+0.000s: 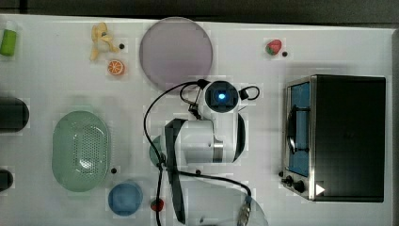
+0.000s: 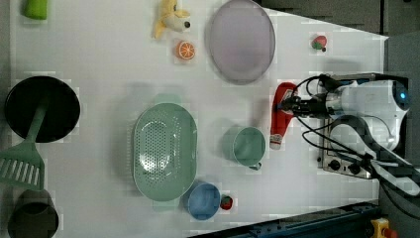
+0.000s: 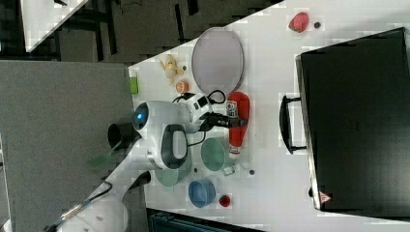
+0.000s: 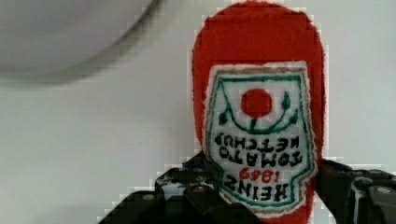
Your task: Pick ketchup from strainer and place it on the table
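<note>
Ketchup (image 2: 281, 115) held above the table (image 2: 99, 64), cap toward the left view's bottom | gripper (image 2: 292, 105) part-open, fingers holding its body.

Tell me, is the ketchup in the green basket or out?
Out. The ketchup is held in the gripper above the table, beside the teal cup; the strainer is empty.

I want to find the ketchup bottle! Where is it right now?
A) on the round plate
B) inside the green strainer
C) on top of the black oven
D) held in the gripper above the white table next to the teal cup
D: in the left view the ketchup bottle is held in the gripper above the table beside the teal cup, and the strainer has nothing in it.
</note>
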`<act>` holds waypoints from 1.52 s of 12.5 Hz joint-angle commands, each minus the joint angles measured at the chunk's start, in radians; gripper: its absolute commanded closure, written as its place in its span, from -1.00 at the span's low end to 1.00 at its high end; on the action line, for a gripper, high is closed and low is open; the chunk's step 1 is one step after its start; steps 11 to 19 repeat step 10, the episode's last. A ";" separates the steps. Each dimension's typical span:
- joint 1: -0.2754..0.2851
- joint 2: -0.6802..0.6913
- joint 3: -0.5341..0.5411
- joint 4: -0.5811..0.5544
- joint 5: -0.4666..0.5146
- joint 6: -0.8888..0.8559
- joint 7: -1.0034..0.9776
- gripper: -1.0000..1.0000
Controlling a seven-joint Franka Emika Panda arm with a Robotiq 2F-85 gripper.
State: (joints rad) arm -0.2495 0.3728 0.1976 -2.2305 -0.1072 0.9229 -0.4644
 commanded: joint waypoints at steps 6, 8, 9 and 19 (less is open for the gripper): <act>-0.003 -0.088 -0.007 0.065 0.009 -0.015 -0.040 -1.00; -0.003 -0.158 -0.007 0.146 0.009 -0.130 -0.032 -1.00; -0.003 -0.181 -0.008 0.202 0.010 -0.195 -0.006 -1.00; -0.002 -0.196 -0.007 0.262 0.011 -0.273 0.032 -1.00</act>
